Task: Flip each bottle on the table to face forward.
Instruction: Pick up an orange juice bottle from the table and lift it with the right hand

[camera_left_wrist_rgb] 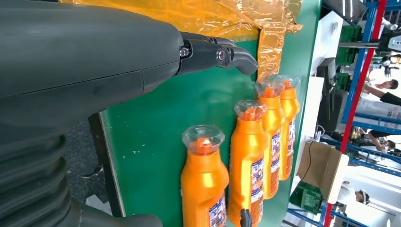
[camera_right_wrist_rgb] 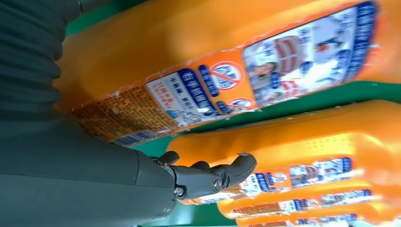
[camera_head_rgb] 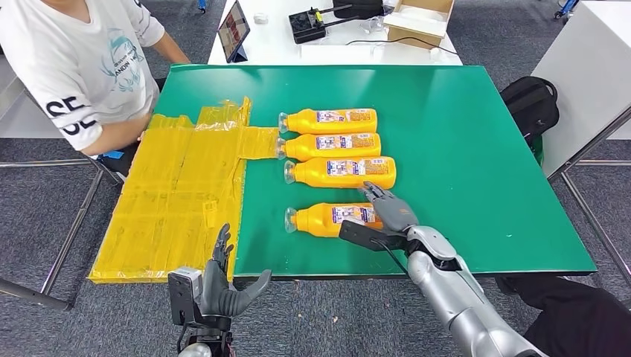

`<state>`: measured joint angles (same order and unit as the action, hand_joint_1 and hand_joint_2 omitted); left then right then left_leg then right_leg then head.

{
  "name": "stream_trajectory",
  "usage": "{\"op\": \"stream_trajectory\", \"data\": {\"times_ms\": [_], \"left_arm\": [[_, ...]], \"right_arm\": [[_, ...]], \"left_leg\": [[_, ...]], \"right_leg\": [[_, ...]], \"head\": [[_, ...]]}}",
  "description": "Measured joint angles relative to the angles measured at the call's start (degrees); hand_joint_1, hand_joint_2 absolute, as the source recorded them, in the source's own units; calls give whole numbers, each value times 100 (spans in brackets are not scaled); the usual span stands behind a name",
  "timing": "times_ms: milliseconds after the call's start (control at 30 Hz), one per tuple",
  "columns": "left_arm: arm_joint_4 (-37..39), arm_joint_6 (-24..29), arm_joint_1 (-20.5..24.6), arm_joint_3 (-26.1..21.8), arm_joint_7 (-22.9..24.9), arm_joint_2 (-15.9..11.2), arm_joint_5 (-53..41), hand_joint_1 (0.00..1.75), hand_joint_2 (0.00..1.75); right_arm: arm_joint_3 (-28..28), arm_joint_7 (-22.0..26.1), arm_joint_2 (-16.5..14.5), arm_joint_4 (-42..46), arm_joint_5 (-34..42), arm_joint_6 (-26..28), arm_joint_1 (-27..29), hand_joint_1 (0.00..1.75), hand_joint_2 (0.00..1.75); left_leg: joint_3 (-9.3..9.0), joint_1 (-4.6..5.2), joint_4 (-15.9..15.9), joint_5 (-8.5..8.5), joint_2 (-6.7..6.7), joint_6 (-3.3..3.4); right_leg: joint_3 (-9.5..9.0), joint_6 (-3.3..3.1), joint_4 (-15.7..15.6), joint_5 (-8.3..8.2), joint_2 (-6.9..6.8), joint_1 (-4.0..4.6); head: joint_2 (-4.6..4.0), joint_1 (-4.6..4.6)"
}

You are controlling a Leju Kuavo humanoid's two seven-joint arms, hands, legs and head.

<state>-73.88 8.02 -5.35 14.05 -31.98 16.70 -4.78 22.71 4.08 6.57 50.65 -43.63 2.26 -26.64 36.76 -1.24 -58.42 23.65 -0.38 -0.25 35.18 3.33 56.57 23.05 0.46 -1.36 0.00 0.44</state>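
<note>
Several orange bottles lie side by side on the green table [camera_head_rgb: 476, 149], clear caps to the left, labels up. The nearest bottle [camera_head_rgb: 327, 219] [camera_left_wrist_rgb: 203, 184] [camera_right_wrist_rgb: 198, 61] lies apart from the other three [camera_head_rgb: 338, 145]. My right hand [camera_head_rgb: 388, 214] lies over its base end. The fingers [camera_right_wrist_rgb: 213, 177] stretch across toward the neighbouring bottle [camera_head_rgb: 342, 172] [camera_right_wrist_rgb: 302, 151], and the thumb sits at the near side, not clearly clamped. The bottle rests flat on the table. My left hand [camera_head_rgb: 219, 286] hovers above the table's front edge, holding nothing, fingers [camera_left_wrist_rgb: 222, 54] spread.
A yellow taped sheet [camera_head_rgb: 178, 193] covers the table's left part. A person in a white shirt [camera_head_rgb: 82, 67] sits at the far left corner. Behind stands a white table [camera_head_rgb: 260, 41] with a tablet and boxes. A black backpack [camera_head_rgb: 532, 104] lies to the right.
</note>
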Motion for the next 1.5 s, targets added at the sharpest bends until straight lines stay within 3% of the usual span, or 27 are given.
{"op": "stream_trajectory", "data": {"times_ms": [67,200,233,600,1267,1367,1500], "left_arm": [[18,8,1,-3,1,0,-1,0,175],[35,47,9,-16,-8,0,-9,0,175],[38,55,15,-19,-9,0,-10,0,175],[149,114,80,-49,-24,0,1,0,175],[245,127,129,-56,-43,0,27,0,175],[263,133,139,-54,-64,0,72,0,175],[264,149,128,-22,-150,0,125,0,175]], "right_arm": [[31,-13,36,-51,2,-27,-36,4,175],[107,-47,95,-192,68,-229,-141,170,175],[127,-40,113,-237,115,-290,-176,175,175],[303,52,244,-637,432,-569,-479,175,175],[420,154,274,-796,665,-547,-571,175,175],[397,427,249,-772,967,-233,-485,175,175],[41,1199,-4,-132,1480,865,152,175,175]], "left_leg": [[0,0,0,0,0,0],[-5,0,0,0,0,0],[-6,0,0,0,0,0],[-20,0,0,-1,-3,0],[-25,0,-1,0,-2,0],[-25,-1,0,0,-2,0],[-16,-2,0,0,-6,0]], "right_leg": [[0,0,0,0,0,0],[-2,0,0,0,0,0],[-3,0,0,0,0,0],[-18,0,-1,0,0,0],[-22,0,-1,0,0,0],[-23,0,-1,0,0,1],[-17,0,2,0,0,3]], "head": [[0,0],[0,0],[0,0],[0,0],[0,0],[0,1],[0,1]]}}
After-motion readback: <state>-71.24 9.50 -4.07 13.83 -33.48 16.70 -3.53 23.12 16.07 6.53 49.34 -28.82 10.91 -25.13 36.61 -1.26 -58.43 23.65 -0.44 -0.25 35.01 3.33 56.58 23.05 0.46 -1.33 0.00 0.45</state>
